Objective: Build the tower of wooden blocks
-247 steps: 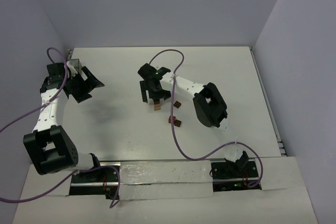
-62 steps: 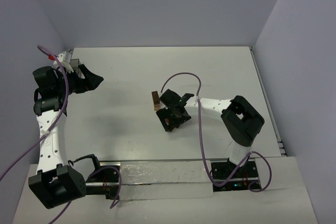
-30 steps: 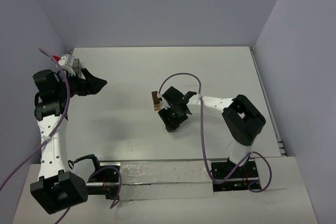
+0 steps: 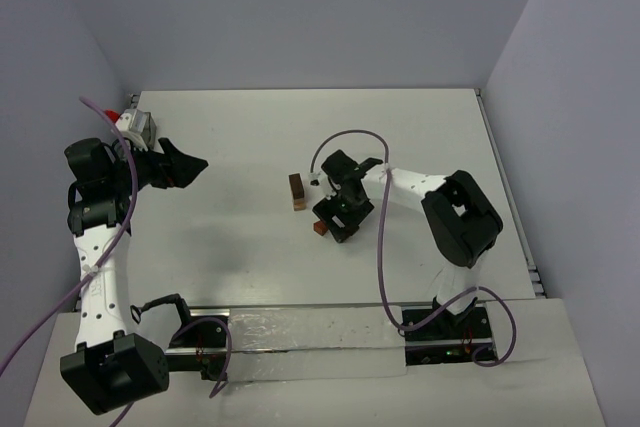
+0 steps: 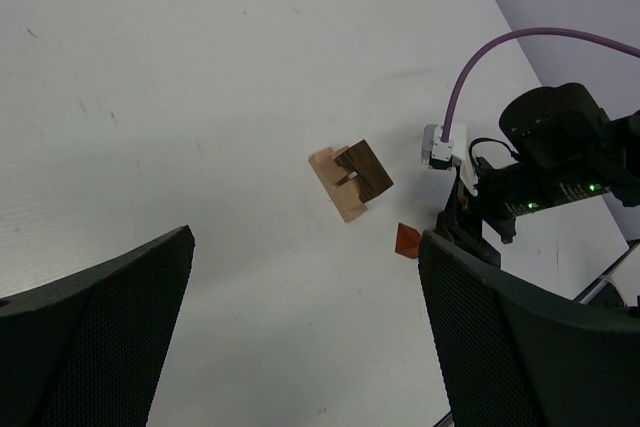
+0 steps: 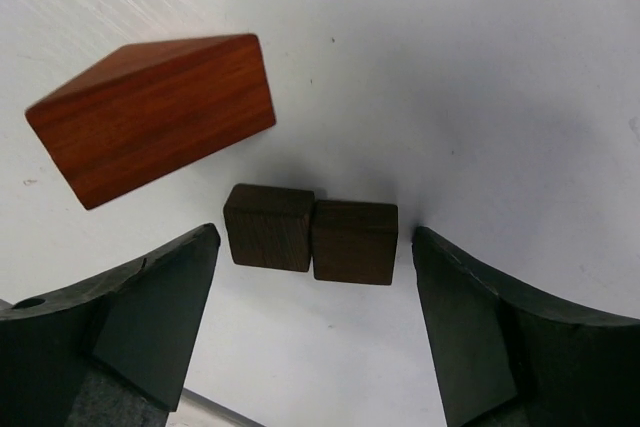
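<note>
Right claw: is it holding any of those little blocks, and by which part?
Nothing is held. The right claw stands open over two dark blocks on the table, with a gap on each side. The left claw is open and empty too.

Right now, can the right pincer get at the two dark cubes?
Probably yes: the right pincer is open, the dark cubes lie between its fingers, and the reddish block sits aside.
</note>
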Robot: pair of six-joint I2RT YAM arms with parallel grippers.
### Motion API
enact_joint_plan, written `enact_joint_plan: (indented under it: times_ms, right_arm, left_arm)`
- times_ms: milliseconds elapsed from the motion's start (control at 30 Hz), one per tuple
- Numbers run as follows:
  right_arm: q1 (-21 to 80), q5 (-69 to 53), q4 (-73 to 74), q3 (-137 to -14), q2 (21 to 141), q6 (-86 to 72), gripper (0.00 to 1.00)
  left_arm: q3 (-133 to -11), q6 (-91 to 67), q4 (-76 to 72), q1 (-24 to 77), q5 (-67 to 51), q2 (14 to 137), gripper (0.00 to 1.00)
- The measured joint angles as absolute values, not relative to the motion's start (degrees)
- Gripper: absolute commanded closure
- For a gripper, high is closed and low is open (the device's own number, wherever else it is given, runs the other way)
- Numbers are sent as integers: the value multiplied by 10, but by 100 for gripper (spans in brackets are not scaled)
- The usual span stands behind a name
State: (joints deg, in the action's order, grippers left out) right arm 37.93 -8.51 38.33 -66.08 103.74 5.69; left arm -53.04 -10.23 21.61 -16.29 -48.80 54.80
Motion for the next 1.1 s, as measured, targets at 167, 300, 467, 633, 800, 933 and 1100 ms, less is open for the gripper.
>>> enact_joint_plan:
  times_ms: [167, 300, 467, 633, 800, 933, 1100]
  right_arm:
    - [378, -88, 388, -673, 1046, 55, 0]
    - [377, -89, 395, -679, 1050, 51, 0]
    - [376, -90, 410, -687, 1057, 40, 0]
    - [376, -87, 416, -687, 1057, 26, 0]
    - [376, -72, 416, -687, 1058, -2, 0]
    - [374, -64, 418, -692, 1062, -29, 0]
    - [363, -62, 428, -715, 1081, -52, 0]
  left_arm:
    - [-530, -98, 216, -163, -488, 547, 1]
    - [-530, -98, 216, -163, -488, 547, 1]
    - [-530, -98, 216, -163, -488, 544, 1]
    - [-530, -98, 216, -163, -488, 544, 1]
    - [-530, -98, 216, -163, -488, 543, 1]
    - [-528, -98, 214, -163, -488, 543, 1]
    - [-527, -98, 212, -163, -489, 542, 1]
